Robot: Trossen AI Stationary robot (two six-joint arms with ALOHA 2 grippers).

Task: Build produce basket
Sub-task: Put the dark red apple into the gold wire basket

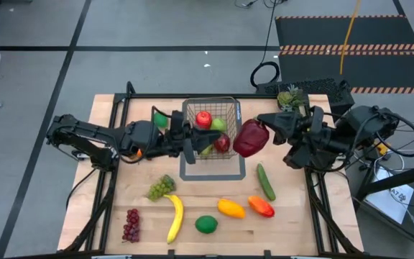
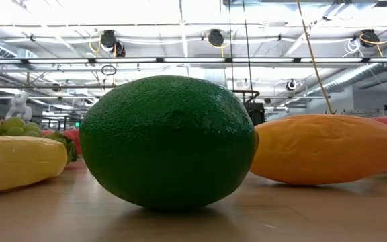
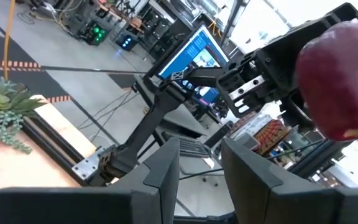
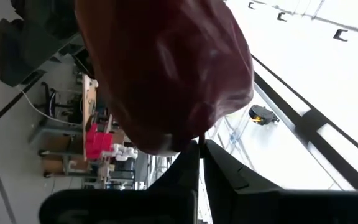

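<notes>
From above, the basket [image 1: 212, 137] is seen at the table's centre, already holding apples. At its 3 o'clock a dark red fruit [image 1: 251, 138] is held aloft, pinched by the closed right gripper [image 1: 270, 124]. At 9 o'clock the left gripper [image 1: 187, 138] is narrowly parted at the basket wall.

At table height, a lime [image 2: 167, 141] and mango [image 2: 324, 149] are shown.

In the right wrist view, the fruit is gripped by its very edge; it could slip and drop outside the basket.

basket [image 1: 210, 133] is boxed in: left claw [image 1: 190, 141] on one side, red pepper [image 1: 251, 138] crowding the other rim, counter [image 1: 300, 216] corner open.
</notes>
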